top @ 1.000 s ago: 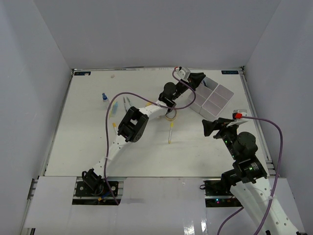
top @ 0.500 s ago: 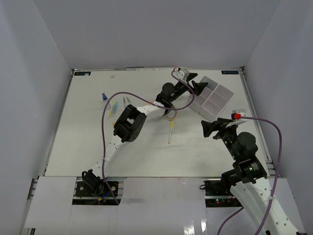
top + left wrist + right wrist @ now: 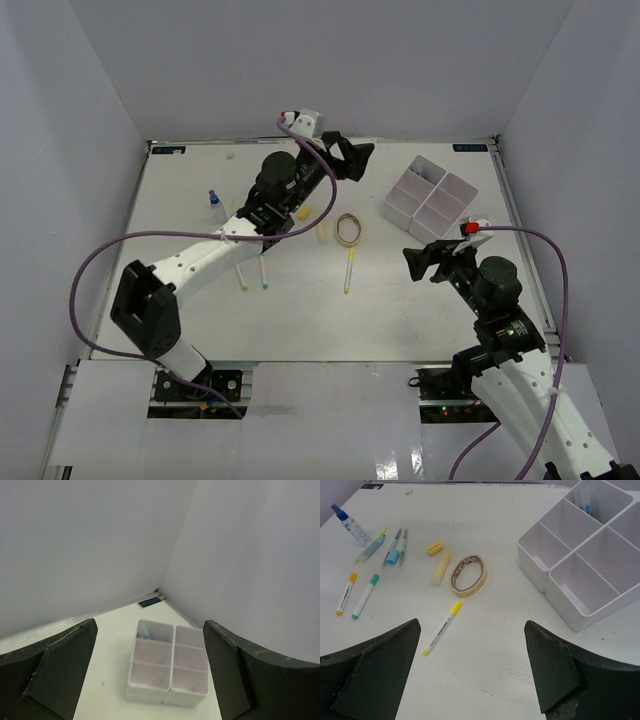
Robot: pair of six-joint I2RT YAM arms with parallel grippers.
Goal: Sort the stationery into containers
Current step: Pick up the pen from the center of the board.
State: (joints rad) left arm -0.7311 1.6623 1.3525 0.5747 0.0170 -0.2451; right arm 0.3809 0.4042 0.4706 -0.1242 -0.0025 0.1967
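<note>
The containers are one white divided tray (image 3: 430, 199) at the back right, also seen in the left wrist view (image 3: 150, 692) and the right wrist view (image 3: 549, 573). A blue-tipped item (image 3: 144, 631) lies in its far corner compartment. The stationery lies left of it: a tan ring (image 3: 468, 575), a yellow-capped marker (image 3: 441, 627), two yellow blocks (image 3: 441, 567), several pens (image 3: 395, 549), an orange-capped marker (image 3: 345, 592), a green-capped marker (image 3: 365, 596) and a blue-capped bottle (image 3: 349, 524). My left gripper (image 3: 352, 160) hangs open and empty, high over the table's back. My right gripper (image 3: 472, 623) is open and empty, near the yellow-capped marker.
Grey walls close the table on three sides. A purple cable (image 3: 120, 250) loops from the left arm over the table's left half. The ring (image 3: 349, 229) and the yellow-capped marker (image 3: 349, 270) lie between the two arms.
My left gripper opened at the tray, then the arm swung back left and up, away from it. The right arm has barely shifted.
</note>
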